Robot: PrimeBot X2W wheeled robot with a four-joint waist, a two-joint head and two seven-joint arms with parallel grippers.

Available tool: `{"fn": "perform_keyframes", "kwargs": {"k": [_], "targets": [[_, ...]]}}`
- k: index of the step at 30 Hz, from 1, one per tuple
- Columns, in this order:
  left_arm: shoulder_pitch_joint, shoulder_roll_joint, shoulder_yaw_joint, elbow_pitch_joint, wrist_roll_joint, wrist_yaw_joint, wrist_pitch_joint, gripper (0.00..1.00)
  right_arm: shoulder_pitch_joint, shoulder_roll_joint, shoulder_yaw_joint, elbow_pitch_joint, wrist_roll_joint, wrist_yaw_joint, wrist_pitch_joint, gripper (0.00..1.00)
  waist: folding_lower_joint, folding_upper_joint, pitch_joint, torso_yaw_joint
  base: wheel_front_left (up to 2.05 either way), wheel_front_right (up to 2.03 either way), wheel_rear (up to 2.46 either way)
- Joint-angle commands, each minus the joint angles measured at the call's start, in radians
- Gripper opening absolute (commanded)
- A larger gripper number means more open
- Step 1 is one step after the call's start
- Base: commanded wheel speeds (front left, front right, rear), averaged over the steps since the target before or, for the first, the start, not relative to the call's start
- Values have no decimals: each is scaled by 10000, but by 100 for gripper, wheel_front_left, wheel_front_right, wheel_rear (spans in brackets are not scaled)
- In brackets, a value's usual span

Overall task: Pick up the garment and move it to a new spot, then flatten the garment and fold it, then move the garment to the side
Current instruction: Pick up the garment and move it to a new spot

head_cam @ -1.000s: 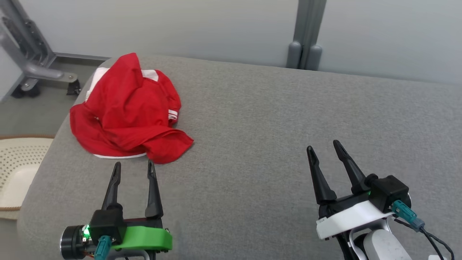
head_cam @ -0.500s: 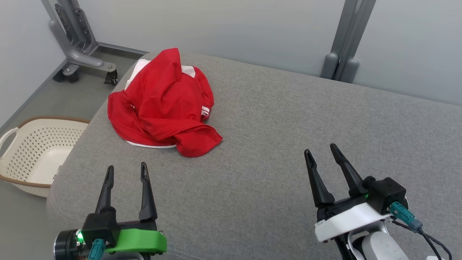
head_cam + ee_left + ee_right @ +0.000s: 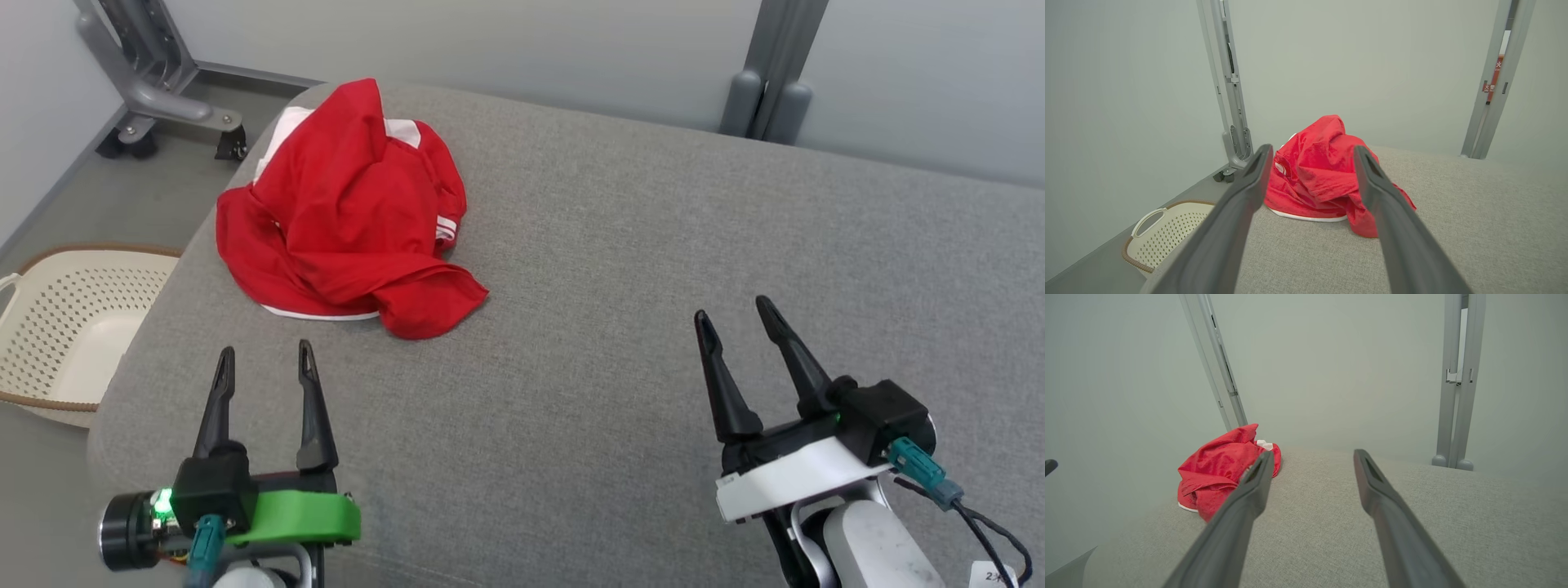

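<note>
1. The red garment (image 3: 343,212) is being shown lying crumpled at the far left corner of the grey bench (image 3: 620,269).
2. The left claw (image 3: 263,359) is being held over the bench's near left part, fingers apart, gripping nothing.
3. The right claw (image 3: 732,314) is being held over the bench's near right part, likewise spread and empty.
4. A cream basket (image 3: 57,327) is being seen on the floor off the bench's left edge.

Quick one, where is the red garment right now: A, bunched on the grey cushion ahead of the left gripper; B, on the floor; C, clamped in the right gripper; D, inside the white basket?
A: the red garment lies bunched on the grey cushion, just beyond the open left gripper.
</note>
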Motion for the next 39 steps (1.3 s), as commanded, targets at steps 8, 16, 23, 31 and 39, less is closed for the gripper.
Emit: {"fn": "perform_keyframes", "kwargs": {"k": [8, 16, 23, 31, 39], "targets": [[-2235, 485, 498, 1300, 166, -781, -4, 100, -817, -376, -653, -630, -659, 3, -32, 100, 0, 0, 2216, -814, 0, 0, 0], [-4977, 1271, 544, 3957, -29, -1586, 691, 100, -1290, -908, -1093, -1048, -680, 3, -32, 100, 0, 0, 3280, -1213, 0, 0, 0], [-6609, 1757, 685, 5776, -10, -1462, 1308, 100, -1492, -981, -1115, -1192, -692, 3, -32, 100, 0, 0, 3800, -1519, 0, 0, 0], [-7657, 1901, 664, 7642, -163, -1586, 1187, 0, -1497, -988, -1228, -1205, -771, 3, -32, 100, 0, 0, 3989, -1556, 0, 0, 0], [-7848, 2090, 668, 8009, -182, -1488, 190, 0, -1311, -784, -1216, -965, -825, 3, -32, 100, 0, 0, 3436, -1448, 0, 0, 0]]}}
